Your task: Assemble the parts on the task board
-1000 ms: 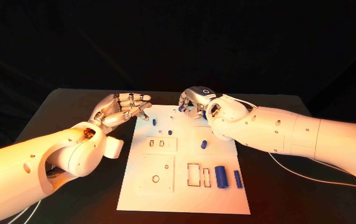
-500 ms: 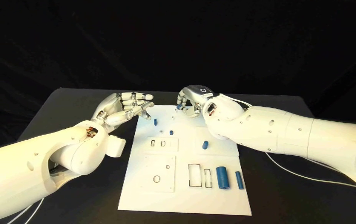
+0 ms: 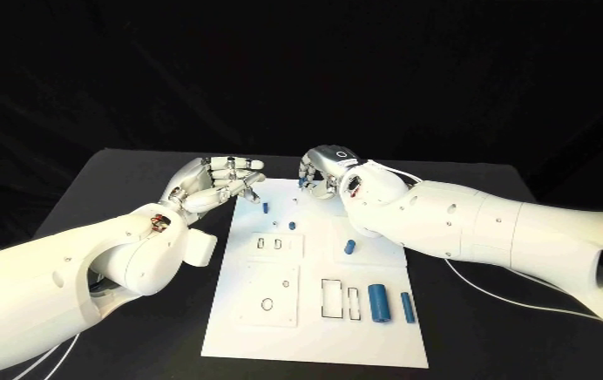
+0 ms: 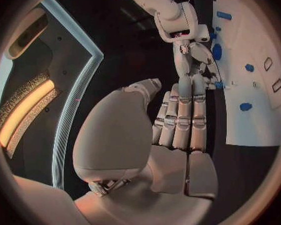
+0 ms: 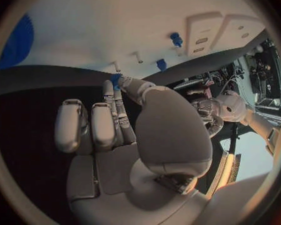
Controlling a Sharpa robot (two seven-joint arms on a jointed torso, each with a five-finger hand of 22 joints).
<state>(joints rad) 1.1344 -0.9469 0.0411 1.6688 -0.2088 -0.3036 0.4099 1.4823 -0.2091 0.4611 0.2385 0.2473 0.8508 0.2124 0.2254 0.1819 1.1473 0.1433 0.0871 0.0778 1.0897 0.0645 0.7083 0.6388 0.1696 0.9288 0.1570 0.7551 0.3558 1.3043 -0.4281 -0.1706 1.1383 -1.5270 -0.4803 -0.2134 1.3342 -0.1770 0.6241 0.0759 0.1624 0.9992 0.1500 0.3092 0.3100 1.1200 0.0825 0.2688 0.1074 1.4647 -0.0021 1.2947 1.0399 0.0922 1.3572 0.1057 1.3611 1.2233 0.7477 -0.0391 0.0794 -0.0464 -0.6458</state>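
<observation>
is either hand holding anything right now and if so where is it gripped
The right hand pinches a small blue part at its fingertips, near the board's far edge; which end cannot be told. The left hand holds nothing.

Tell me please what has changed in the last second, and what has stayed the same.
Little has changed. The right hand still pinches a small blue part at the far edge of the task board. The left hand remains beside the board, holding nothing. The loose blue parts lie unmoved.
</observation>
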